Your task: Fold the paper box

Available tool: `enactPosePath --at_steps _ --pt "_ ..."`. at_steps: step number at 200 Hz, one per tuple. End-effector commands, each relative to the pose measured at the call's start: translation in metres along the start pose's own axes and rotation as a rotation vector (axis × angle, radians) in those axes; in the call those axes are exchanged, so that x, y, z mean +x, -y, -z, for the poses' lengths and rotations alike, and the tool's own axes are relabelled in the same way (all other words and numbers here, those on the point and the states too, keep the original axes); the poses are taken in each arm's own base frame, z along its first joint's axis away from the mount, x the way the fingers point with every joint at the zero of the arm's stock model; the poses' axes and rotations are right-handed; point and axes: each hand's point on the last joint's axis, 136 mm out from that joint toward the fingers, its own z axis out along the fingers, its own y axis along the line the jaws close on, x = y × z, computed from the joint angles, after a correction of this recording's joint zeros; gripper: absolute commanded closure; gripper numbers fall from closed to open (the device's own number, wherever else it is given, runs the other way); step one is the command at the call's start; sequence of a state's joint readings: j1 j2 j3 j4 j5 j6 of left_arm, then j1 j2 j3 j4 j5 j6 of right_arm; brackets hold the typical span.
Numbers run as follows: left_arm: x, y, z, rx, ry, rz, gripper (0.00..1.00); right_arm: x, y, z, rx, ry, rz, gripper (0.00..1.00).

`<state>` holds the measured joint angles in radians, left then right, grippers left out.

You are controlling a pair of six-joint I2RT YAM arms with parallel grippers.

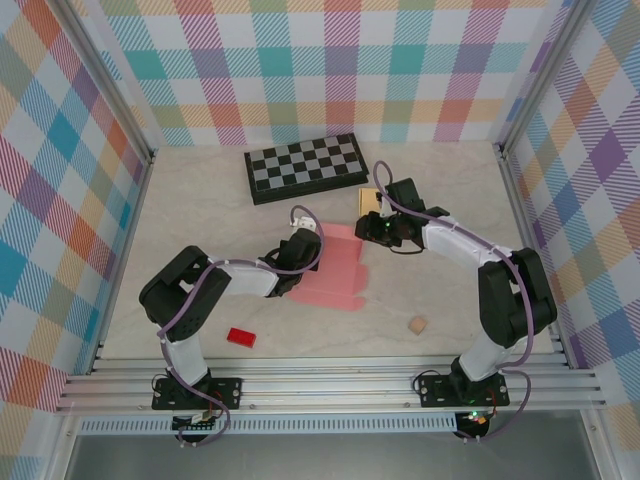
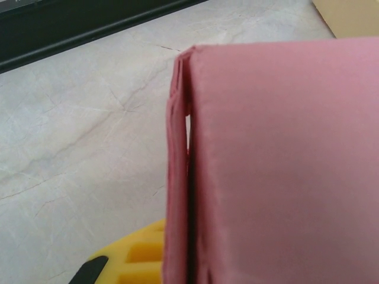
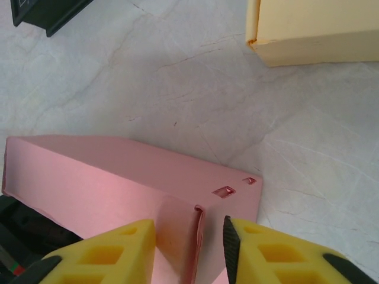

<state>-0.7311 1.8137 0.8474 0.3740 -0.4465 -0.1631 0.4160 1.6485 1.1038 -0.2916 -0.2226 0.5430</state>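
Left hand (image 1: 306, 241) pressed together, apparently pinching paper box (image 1: 335, 275) wall; right hand (image 3: 189, 239) spread, straddling flap (image 3: 177, 222).

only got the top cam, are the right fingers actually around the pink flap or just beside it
Observer: Around it. On the right wrist view the right gripper stands open, one yellow pad on either side of an upright flap on the paper box.
Operator: and the left, is it holding anything
Observer: The left gripper looks shut on the box's doubled wall. In the left wrist view that wall runs down right beside its yellow finger.
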Motion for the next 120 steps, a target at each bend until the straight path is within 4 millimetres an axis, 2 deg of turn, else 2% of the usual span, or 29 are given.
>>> enactPosePath --at_steps 1,23,51,75,96,120 --pt "0.001 0.009 -0.003 0.022 0.023 -0.016 1.00 0.011 0.006 -0.007 0.003 -0.027 -0.019 0.69" --pt "0.006 0.011 -0.005 0.030 0.005 -0.022 0.98 0.016 0.011 -0.007 0.024 -0.025 -0.025 0.72" --pt "0.008 0.013 -0.006 0.049 -0.009 -0.008 0.90 0.020 0.018 -0.005 0.053 -0.010 -0.035 0.73" --pt "0.004 0.008 -0.003 0.056 -0.011 0.024 0.78 0.020 0.022 -0.001 0.075 0.014 -0.040 0.73" --pt "0.000 0.006 0.001 0.074 -0.014 0.037 0.61 0.020 0.024 0.001 0.094 0.026 -0.037 0.73" --pt "-0.006 0.005 0.011 0.099 0.003 0.049 0.53 0.021 0.027 0.001 0.113 0.030 -0.040 0.73"
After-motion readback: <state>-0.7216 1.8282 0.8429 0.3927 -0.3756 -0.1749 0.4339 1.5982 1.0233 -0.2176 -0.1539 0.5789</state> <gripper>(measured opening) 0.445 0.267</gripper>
